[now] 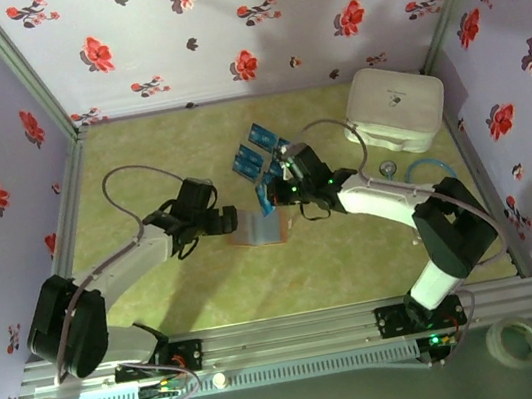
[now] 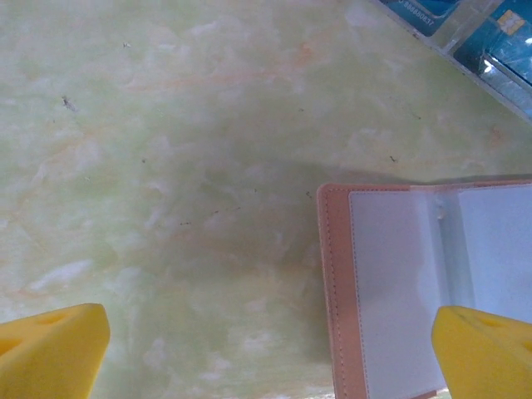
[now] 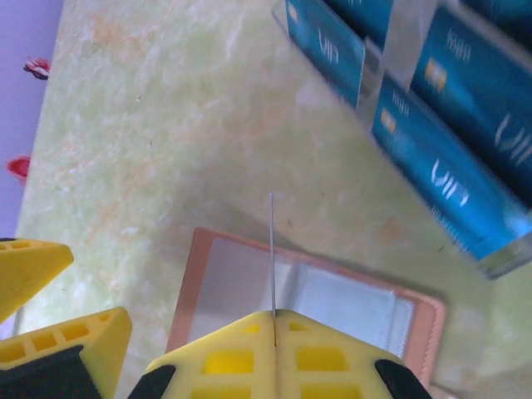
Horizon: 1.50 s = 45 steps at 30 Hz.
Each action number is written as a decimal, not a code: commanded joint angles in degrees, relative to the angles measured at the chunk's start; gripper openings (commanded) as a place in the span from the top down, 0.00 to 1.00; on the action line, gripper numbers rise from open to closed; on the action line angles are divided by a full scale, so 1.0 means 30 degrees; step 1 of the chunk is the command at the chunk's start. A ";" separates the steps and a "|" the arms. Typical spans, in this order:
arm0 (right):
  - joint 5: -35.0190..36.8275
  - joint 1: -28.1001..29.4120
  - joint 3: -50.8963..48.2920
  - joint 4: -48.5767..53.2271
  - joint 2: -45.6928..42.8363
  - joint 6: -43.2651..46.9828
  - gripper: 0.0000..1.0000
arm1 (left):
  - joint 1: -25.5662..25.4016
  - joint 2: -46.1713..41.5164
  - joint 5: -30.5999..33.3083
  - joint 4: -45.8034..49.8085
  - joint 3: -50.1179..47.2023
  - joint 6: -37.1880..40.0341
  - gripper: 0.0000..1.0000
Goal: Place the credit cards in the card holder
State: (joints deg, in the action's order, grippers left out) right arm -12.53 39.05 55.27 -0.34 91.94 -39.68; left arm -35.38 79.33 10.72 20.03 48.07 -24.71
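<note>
The card holder (image 1: 256, 227) lies open on the green table, its tan rim and clear pockets (image 3: 332, 303) facing up. My right gripper (image 3: 274, 314) is shut on one credit card (image 3: 272, 249), held on edge just above the holder's fold; from above this card (image 1: 264, 201) looks blue. My left gripper (image 2: 266, 357) is open at the holder's left edge (image 2: 337, 291), and its right finger (image 2: 486, 353) overlaps the inner page. More blue credit cards (image 1: 252, 161) (image 3: 449, 158) (image 2: 509, 33) sit in a clear stand behind the holder.
A big white rounded box (image 1: 395, 108) stands at the back right, with a blue ring (image 1: 431, 171) in front of it. A tape roll (image 1: 516, 340) lies beyond the near rail. Flowered walls close in the table's sides and back.
</note>
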 commanded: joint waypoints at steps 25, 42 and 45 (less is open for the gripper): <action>-0.0433 0.1249 -0.3273 -0.6200 0.1622 -0.4587 1.00 | -0.1090 0.3433 0.2298 -0.2026 0.0069 0.0561 0.00; 0.0198 0.1064 -0.4666 -0.5238 0.1408 -0.3454 1.00 | -0.1156 0.3347 0.2799 -0.2402 -0.2408 -0.0966 0.00; 0.0267 0.0930 -0.4788 -0.5030 0.1363 -0.3298 1.00 | -0.1278 0.3179 0.2784 -0.2588 -0.2860 -0.1287 0.00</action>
State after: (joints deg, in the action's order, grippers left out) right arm -13.72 42.26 42.22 -18.13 96.49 -51.44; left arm -38.63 89.23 17.45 10.98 41.69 -26.83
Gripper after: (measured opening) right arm 0.040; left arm 0.997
